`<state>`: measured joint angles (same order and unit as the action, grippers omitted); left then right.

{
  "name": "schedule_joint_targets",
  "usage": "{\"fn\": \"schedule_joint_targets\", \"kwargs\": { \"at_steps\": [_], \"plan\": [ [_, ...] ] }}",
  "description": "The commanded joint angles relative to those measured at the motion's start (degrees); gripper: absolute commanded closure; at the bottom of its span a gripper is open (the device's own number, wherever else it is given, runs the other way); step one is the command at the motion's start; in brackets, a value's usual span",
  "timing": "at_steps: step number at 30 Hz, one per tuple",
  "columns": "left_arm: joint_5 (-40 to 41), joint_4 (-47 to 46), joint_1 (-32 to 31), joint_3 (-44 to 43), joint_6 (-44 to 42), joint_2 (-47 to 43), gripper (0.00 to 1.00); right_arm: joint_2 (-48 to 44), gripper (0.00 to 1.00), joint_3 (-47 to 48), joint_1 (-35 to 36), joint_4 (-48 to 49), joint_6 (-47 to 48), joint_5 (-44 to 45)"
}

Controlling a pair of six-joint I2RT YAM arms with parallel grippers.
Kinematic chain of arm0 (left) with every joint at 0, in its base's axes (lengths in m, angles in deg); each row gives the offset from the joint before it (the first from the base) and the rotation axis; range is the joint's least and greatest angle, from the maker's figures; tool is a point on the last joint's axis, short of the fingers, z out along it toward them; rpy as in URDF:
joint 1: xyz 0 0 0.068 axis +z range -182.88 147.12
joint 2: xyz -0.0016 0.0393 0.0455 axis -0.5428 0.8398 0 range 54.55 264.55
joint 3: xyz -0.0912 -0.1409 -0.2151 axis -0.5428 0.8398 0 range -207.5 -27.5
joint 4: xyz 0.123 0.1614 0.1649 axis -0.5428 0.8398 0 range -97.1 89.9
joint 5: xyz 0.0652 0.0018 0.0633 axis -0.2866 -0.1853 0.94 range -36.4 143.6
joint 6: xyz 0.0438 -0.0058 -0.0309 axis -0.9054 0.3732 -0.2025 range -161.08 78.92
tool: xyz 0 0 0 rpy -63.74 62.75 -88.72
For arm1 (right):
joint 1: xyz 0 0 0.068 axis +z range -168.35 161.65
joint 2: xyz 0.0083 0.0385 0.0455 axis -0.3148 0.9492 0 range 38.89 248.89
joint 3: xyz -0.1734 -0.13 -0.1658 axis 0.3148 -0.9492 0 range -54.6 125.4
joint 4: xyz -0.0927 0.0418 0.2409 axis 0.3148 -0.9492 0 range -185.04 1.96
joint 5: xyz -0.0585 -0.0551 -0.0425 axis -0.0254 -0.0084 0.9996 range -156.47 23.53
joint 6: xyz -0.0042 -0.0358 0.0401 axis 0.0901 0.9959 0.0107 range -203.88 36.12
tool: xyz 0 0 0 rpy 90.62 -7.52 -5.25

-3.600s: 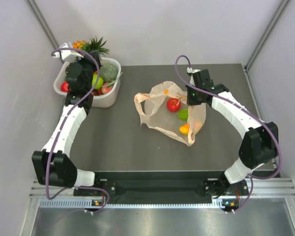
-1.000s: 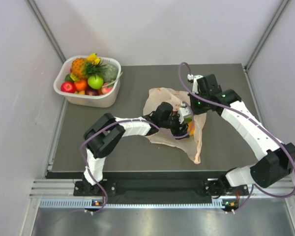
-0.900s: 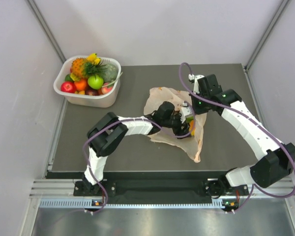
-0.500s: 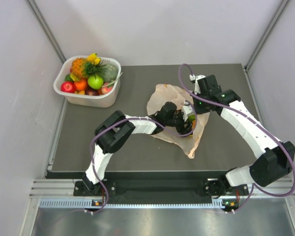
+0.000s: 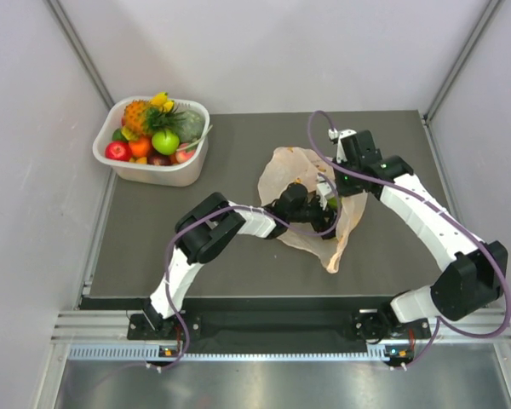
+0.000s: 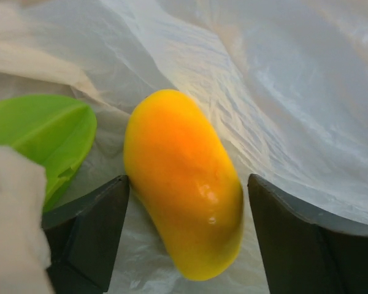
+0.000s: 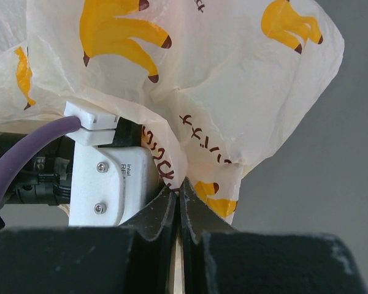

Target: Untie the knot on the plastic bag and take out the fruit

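The peach-orange plastic bag (image 5: 294,166) lies mid-table, its mouth held up. My right gripper (image 5: 339,184) is shut on the bag's edge, pinching the printed film (image 7: 233,92) between its jaws (image 7: 180,191). My left gripper (image 5: 320,205) reaches inside the bag and is open. A yellow-orange mango (image 6: 183,184) lies between its dark fingers (image 6: 89,226), with a gap on the right side. A green fruit piece (image 6: 40,138) sits to the mango's left. No knot shows.
A white tub (image 5: 157,175) piled with fruit (image 5: 153,128) stands at the back left. The left arm's white camera housing (image 7: 107,177) sits close beside my right jaws. Grey walls enclose the table.
My left gripper has opened wider and pushed deeper into the bag, around the mango. The bag has bunched toward the right. The right gripper keeps its grip.
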<state>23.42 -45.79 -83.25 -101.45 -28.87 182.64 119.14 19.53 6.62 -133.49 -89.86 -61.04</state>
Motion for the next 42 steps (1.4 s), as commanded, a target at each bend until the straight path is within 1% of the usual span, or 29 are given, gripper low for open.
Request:
{"fn": "schedule_joint_targets", "kwargs": {
  "at_steps": [1,2,6,7,9,10,12,13,16,17,19,22,25,26,27,29,33,35,36,37,40,41,42],
  "plan": [
    [3.01,0.55,-0.7,-2.69,5.54,2.25,0.19,-0.79,1.0,0.49,2.54,0.54,-2.02,-12.82],
    [3.19,0.55,-0.7,-2.6,5.55,2.16,0.21,-0.71,1.0,0.4,2.63,0.45,-2.11,-12.81],
    [3.28,1.26,-0.7,-2.51,5.55,1.46,0.33,-0.8,1.0,0.32,2.54,0.8,-2.11,-12.46],
    [3.1,1.69,-0.78,-2.34,5.55,1.28,0.47,-0.79,1.0,0.32,2.54,0.8,-2.11,-12.29],
    [3.28,2.05,-0.7,-1.81,5.46,0.32,0.63,-0.79,1.0,0.23,2.54,0.98,-2.2,-11.85],
    [3.37,2.05,-0.7,-0.94,5.46,-0.21,0.75,-0.79,1.0,0.05,2.54,1.07,-2.28,-11.5],
    [4.33,2.22,-0.61,0.64,5.02,-2.84,0.78,-1.06,1.0,-0.3,2.54,1.15,-2.37,-10.44],
    [4.94,2.14,-0.69,2.57,4.76,-5.11,0.88,-1.23,1.0,-0.39,2.54,1.33,-2.72,-9.4],
    [7.58,3.01,-0.61,6.43,3.53,-9.16,0.9,-2.02,1.0,-0.83,2.45,1.94,-3.68,-7.37],
    [8.37,3.62,-0.61,7.24,3.26,-11.87,0.93,-2.2,1.0,-0.91,2.36,2.12,-4.13,-5.97],
    [10.22,6.43,-0.61,9.25,2.39,-14.53,0.94,-2.99,1.0,-1.0,2.19,2.73,-5.18,-4.3],
    [10.93,11.09,-0.61,11.19,1.86,-19.36,0.95,-3.87,1.0,-0.83,2.01,3.79,-6.67,-1.66],
    [11.62,14.26,-0.61,13.74,1.5,-22.26,0.96,-4.13,1.0,-0.3,1.92,4.49,-6.94,-2.09],
    [12.32,15.13,-0.61,14.44,1.42,-22.88,0.96,-4.05,1.0,-0.04,2.01,4.49,-6.59,-3.92],
    [13.03,16.01,-0.09,15.58,1.59,-24.19,0.99,-4.05,1.0,0.4,1.92,4.49,-6.5,-4.72],
    [12.95,16.55,0.62,16.91,2.2,-25.78,1.0,-4.31,1.0,0.58,1.92,4.58,-6.5,-5.26],
    [13.91,18.91,1.24,20.34,4.05,-32.88,1.0,-4.57,1.0,0.67,1.4,4.67,-6.68,-4.55],
    [13.13,22.25,1.24,20.6,4.75,-35.97,1.0,-4.49,1.0,0.58,1.05,4.93,-6.77,-4.29],
    [13.21,24.0,1.24,20.26,5.45,-39.38,1.0,-4.49,1.0,0.58,0.87,4.93,-6.85,-4.29],
    [12.69,28.28,1.15,19.9,5.55,-41.06,1.0,-4.23,1.0,0.67,0.87,4.93,-6.85,-4.29],
    [12.77,36.38,1.15,16.75,5.72,-48.27,1.0,-3.79,1.0,1.02,0.43,5.29,-7.03,-4.64],
    [14.86,42.07,1.24,14.91,5.37,-50.11,1.0,-3.78,1.0,1.28,0.34,5.37,-6.94,-4.64],
    [17.06,45.08,1.24,13.93,5.2,-53.7,1.0,-3.61,1.0,1.37,0.43,5.37,-6.77,-4.64]
  ]
}}
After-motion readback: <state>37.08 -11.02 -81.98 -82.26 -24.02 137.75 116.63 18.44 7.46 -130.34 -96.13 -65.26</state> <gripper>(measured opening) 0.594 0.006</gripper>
